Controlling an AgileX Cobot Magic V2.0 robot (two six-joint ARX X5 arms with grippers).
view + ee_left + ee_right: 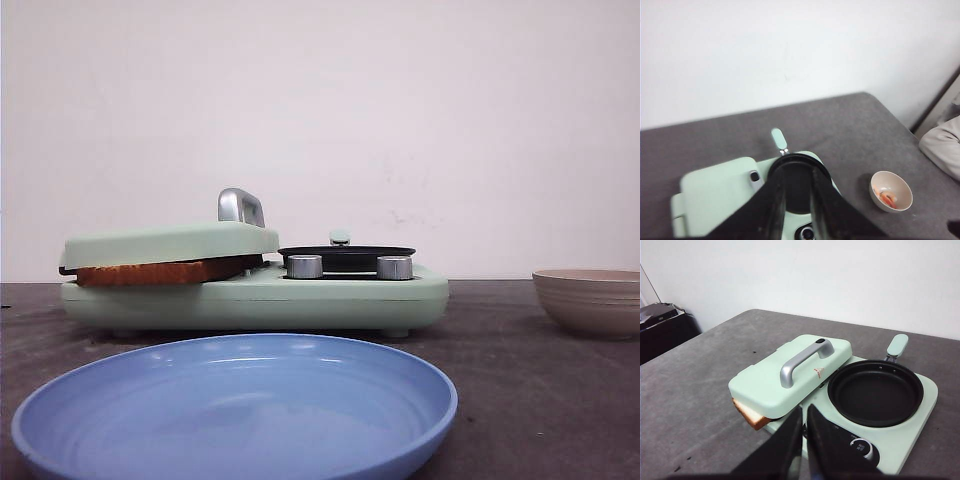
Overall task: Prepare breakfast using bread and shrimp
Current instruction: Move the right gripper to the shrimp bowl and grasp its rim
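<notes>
The bread (150, 272) lies clamped under the shut mint-green lid (170, 242) of the breakfast maker; only its brown crust edge sticks out, and it also shows in the right wrist view (751, 416). The shrimp (886, 197) is an orange piece inside the beige bowl (900, 181), to the right of the maker. My left gripper (797, 172) is open and empty, high above the black pan (796, 190). My right gripper (804, 410) is shut and empty, above the maker's front edge near the lid (765, 385). Neither gripper shows in the front view.
A blue plate (240, 400) sits in front of the maker. The black pan (346, 253) and two silver knobs (304, 266) are on the maker's right half. The beige bowl (590, 298) stands at the right. A person's sleeve (942, 145) is past the table's right edge.
</notes>
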